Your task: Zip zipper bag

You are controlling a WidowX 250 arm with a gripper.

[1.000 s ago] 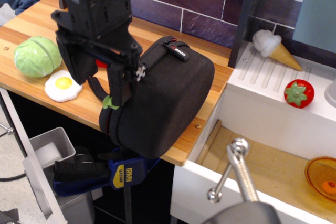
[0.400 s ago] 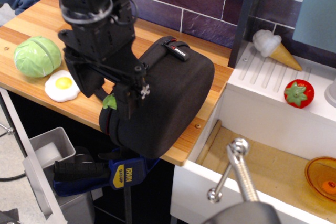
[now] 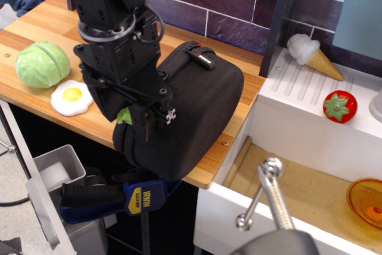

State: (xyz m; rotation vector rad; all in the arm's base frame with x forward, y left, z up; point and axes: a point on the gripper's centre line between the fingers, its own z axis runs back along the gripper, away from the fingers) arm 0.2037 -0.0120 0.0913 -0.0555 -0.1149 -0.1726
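The zipper bag (image 3: 197, 111) is a large black boxy case that lies on the wooden counter and overhangs its front edge. A red-white label (image 3: 202, 57) sits on its top strap. Its lime-green pull tab (image 3: 124, 115) shows at the bag's left end. My gripper (image 3: 131, 119) comes down from above at that end. Its two dark fingers stand on either side of the tab with a small gap between them. The left finger (image 3: 110, 104) hides part of the strap and the zipper line.
A green cabbage (image 3: 42, 64) and a fried egg (image 3: 71, 97) lie on the counter to the left. A blue-black clamp (image 3: 113, 196) grips the counter edge below the bag. To the right is a white sink unit (image 3: 310, 117) with an ice cream cone (image 3: 313, 54) and a strawberry (image 3: 340, 106).
My gripper has moved down and to the right along the bag's left end and turned, so its fingers now sit closer around the green tab. The bag and the tab have not moved.
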